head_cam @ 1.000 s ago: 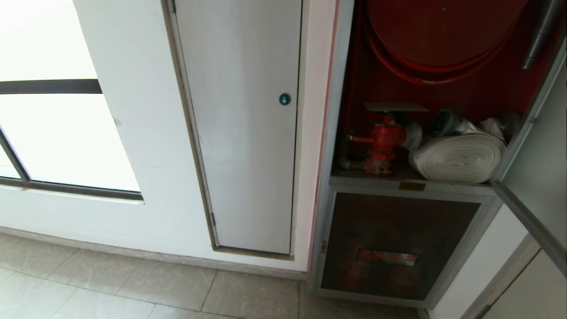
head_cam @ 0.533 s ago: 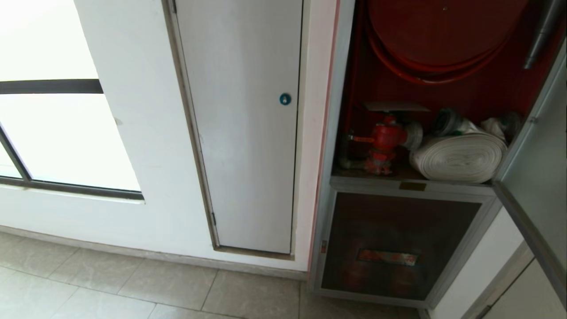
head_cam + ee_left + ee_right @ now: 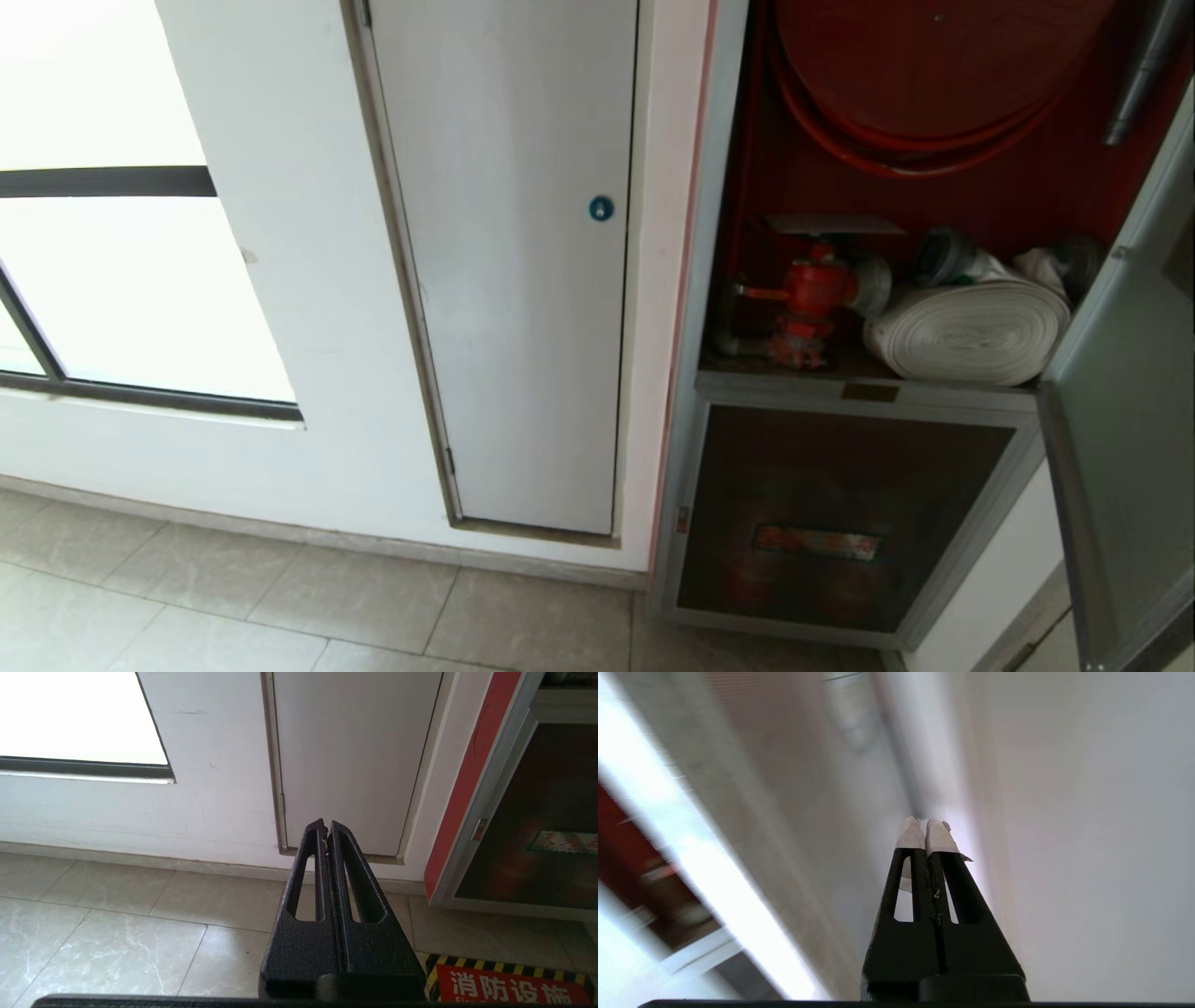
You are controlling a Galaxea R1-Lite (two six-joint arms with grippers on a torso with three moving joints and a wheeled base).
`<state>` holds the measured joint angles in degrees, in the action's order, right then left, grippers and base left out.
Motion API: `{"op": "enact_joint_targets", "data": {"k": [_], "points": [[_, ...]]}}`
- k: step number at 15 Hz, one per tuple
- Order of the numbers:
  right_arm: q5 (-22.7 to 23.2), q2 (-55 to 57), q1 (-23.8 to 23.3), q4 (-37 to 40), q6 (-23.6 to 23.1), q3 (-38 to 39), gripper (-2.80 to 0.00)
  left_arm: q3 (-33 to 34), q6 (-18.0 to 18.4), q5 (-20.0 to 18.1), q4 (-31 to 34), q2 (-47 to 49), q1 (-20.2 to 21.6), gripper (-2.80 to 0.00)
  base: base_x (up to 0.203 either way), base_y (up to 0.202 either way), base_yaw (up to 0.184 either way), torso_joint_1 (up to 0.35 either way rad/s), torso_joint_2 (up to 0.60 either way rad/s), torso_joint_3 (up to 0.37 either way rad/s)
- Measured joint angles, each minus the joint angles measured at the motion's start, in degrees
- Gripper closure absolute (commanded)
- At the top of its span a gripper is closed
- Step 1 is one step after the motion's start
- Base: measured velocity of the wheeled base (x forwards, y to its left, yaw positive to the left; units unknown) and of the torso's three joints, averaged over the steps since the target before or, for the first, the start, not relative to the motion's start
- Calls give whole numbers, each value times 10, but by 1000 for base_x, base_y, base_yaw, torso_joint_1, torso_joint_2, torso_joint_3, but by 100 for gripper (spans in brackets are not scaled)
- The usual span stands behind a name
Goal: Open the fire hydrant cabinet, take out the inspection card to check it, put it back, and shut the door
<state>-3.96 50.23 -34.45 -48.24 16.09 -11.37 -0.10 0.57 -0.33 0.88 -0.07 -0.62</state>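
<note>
Two black grippers show only in their own wrist views, and both have their jaws pressed shut with nothing between them. The left gripper (image 3: 327, 828) hangs low over the pale floor tiles (image 3: 117, 933), pointing at the plain pale grey panel with a blue round lock (image 3: 513, 261). The right gripper (image 3: 926, 826), with white tape on its tips, is close to the glass door's silver frame; that view is blurry.

The tall silver fire hydrant cabinet (image 3: 711, 280) stands open, showing its red inside. The big glass door in its silver frame (image 3: 1120, 448) hangs swung out at the right edge of the head view. Inside, the thin pale grey inspection card (image 3: 831, 225) lies flat on top of the red valve (image 3: 810, 294). A white rolled hose (image 3: 971, 331) sits just beside the valve, under the red hose reel (image 3: 934, 75).
</note>
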Motion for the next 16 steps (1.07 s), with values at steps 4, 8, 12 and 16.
{"op": "enact_joint_targets", "data": {"k": [4,8,12,16], "points": [[2,0,157,0,0,-5,0,0,0,0,0,0,0,0,0,0,0,0,0,0],[29,60,196,0,6,-49,0,0,0,0,0,0,0,0,0,0,0,0,0,0],[101,146,233,-1,10,-118,0,0,0,0,0,0,0,0,0,0,0,0,0,0],[125,255,281,-2,14,-182,0,0,0,0,0,0,0,0,0,0,0,0,0,0]]}}
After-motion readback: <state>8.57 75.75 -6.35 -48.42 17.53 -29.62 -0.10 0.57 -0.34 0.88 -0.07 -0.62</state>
